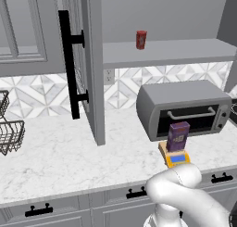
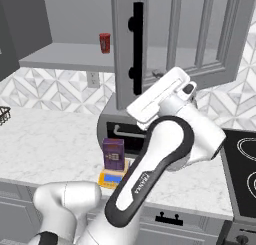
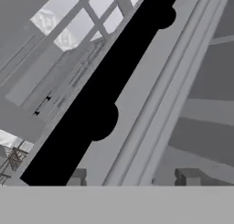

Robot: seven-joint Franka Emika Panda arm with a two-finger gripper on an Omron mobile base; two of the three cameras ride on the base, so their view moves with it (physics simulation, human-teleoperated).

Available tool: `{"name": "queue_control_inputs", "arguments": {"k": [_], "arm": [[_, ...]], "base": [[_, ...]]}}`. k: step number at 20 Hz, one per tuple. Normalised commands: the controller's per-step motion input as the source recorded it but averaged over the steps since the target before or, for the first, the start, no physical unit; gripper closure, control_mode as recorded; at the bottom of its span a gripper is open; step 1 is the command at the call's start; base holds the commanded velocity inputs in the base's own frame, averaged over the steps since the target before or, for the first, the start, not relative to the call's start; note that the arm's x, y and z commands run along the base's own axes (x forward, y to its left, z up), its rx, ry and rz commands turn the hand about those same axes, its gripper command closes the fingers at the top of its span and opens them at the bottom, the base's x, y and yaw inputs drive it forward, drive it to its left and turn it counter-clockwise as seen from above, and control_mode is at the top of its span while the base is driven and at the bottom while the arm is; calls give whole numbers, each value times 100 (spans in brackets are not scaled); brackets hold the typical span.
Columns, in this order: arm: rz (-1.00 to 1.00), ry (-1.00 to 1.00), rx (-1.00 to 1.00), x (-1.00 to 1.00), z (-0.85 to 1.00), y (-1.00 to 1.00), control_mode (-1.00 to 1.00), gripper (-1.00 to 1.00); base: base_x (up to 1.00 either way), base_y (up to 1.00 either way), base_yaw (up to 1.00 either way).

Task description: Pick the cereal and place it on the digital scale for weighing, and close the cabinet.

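The dark purple cereal [image 1: 178, 135] [image 2: 114, 154] stands upright on the yellow-orange digital scale [image 1: 177, 159] [image 2: 111, 179], on the counter in front of the toaster oven. The cabinet door [image 1: 94, 59] [image 2: 123, 44] is swung open, its long black bar handle [image 1: 69, 64] [image 2: 137, 49] facing outward. My hand [image 2: 165, 94] is raised close to that door. In the hand view the handle [image 3: 105, 95] runs diagonally just ahead, over the left fingertip, and the door panel [image 3: 183, 81] lies behind it. My gripper [image 3: 132, 177] is open with nothing between its fingertips.
A small red can [image 1: 141, 39] [image 2: 104, 42] stands on the open shelf. The large grey toaster oven [image 1: 185, 108] sits behind the scale. A wire basket [image 1: 9, 133] hangs at the left, a black cooktop [image 2: 245, 169] lies at the right, and drawers [image 1: 46, 210] run below the counter.
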Motion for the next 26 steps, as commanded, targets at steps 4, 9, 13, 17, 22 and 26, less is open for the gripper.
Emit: {"name": "queue_control_inputs", "arguments": {"k": [4, 9, 13, 17, 22, 26], "arm": [[-22, 31, -60, 82, -46, 91, -100, -100], [-8, 8, -28, 99, -62, 64, -100, -100], [0, 0, -2, 64, -28, 0, -100, -100], [0, 2, 0, 96, -12, 0, -100, -100], [0, 0, 0, 97, -26, 0, -100, -100], [0, -1, 0, 81, -25, 0, -100, -100]], "base": [[0, 0, 0], [0, 0, 0], [0, 0, 0], [0, 0, 0], [0, 0, 0], [0, 0, 0]]}}
